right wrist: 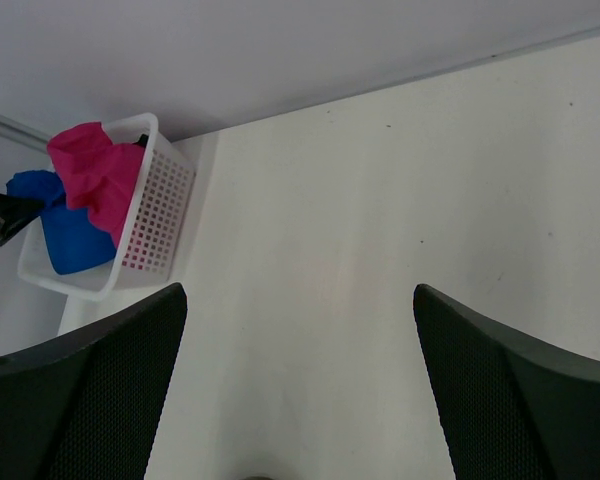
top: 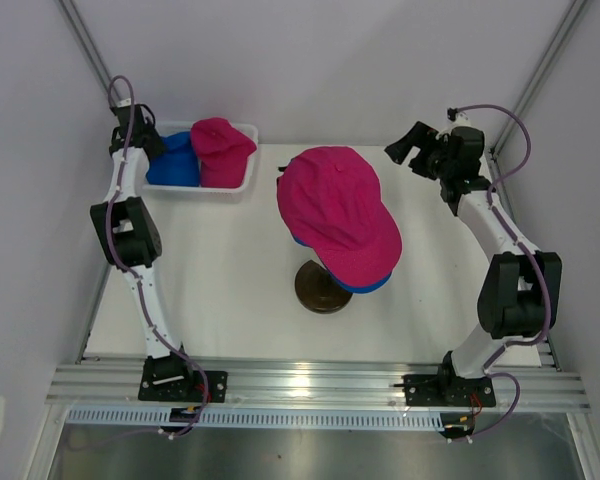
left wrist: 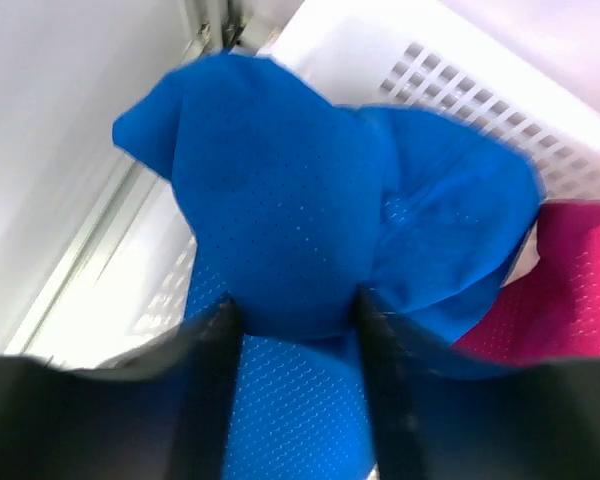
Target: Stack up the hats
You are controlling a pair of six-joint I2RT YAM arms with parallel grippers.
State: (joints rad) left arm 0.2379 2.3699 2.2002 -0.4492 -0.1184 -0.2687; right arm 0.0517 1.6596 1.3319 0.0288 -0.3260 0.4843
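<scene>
**While It Sits in the Basket [top: 215,193], a Blue Hat [left wrist: 280,200] Gets Pinched**

Because the blue hat is soft cloth, it bunches into a floppy lump at the left end of the basket. The left gripper [left wrist: 295,320] reaches down into the basket and pinches a fold of the blue hat between its two fingers. A pink hat [top: 222,148] lies in the same basket, touching the blue one. Well away from the basket, out on the table [top: 210,290], a top pink hat [top: 338,215] sits over a second blue hat [top: 372,285] on a dark round stand [top: 323,290]. The right gripper [right wrist: 300,400] hangs far from the basket, spread wide and holding nothing.

I think the blue hat is light and easy to lift, but it will sag and flop. Its brim is likely the stiffest part, so a hold near there may work better. The cloth might also catch on the basket's little holes.
</scene>
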